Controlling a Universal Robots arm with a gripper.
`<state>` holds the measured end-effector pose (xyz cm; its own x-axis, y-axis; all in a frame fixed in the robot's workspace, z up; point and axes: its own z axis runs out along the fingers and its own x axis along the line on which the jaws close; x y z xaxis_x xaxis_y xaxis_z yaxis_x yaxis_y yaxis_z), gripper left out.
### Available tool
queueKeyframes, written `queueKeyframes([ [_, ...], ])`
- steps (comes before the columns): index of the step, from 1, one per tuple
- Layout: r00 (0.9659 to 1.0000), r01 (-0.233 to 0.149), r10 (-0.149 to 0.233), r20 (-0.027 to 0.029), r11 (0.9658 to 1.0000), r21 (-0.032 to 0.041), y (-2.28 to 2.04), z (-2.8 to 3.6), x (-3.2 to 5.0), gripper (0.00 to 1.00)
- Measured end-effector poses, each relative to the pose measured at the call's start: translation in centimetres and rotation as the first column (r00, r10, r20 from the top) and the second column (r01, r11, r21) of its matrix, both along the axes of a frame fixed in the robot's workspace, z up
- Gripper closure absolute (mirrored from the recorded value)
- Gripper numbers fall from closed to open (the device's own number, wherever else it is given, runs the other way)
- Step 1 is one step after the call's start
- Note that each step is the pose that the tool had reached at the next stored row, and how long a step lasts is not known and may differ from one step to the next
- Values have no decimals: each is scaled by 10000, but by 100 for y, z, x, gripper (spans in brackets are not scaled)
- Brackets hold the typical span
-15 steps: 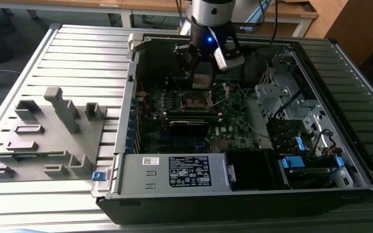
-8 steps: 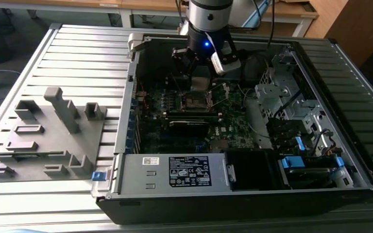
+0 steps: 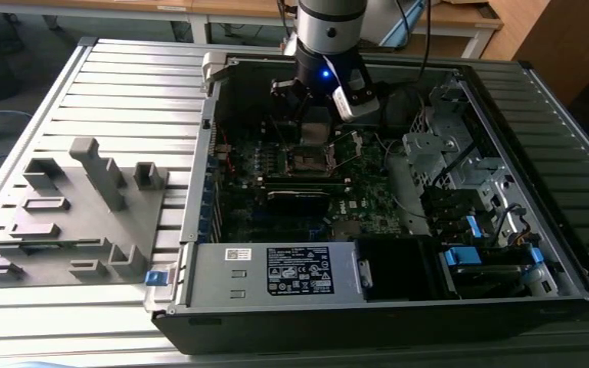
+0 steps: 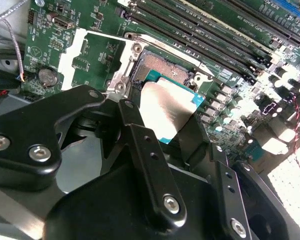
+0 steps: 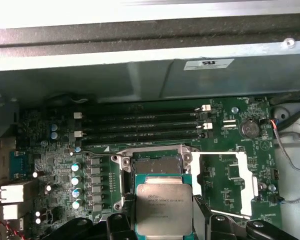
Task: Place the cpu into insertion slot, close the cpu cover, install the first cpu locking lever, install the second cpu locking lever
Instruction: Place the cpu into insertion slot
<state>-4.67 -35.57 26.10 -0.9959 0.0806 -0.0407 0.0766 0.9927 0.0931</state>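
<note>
- My jaws are clamped on the small flat square cpu with the dull silver-grey top. I've got it pinched by two opposite edges, metal side up.
- It's hanging just over the square black insertion slot with the thin metal rim. Not seated yet, as far as I can judge.
- In the first wrist view, the slot pokes out past the chip toward the long black memory slots, so I'd say I'm a bit short that way.
- The silvery square-frame cpu cover is swung open beside the slot.
</note>
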Motion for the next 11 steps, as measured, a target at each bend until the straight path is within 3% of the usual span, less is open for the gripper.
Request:
queueKeyframes([
  [4,10000,-70,70,1,10000,1,0,-37,-16,46],
  [11,10000,-62,62,0,10000,1,0,-39,-17,46],
])
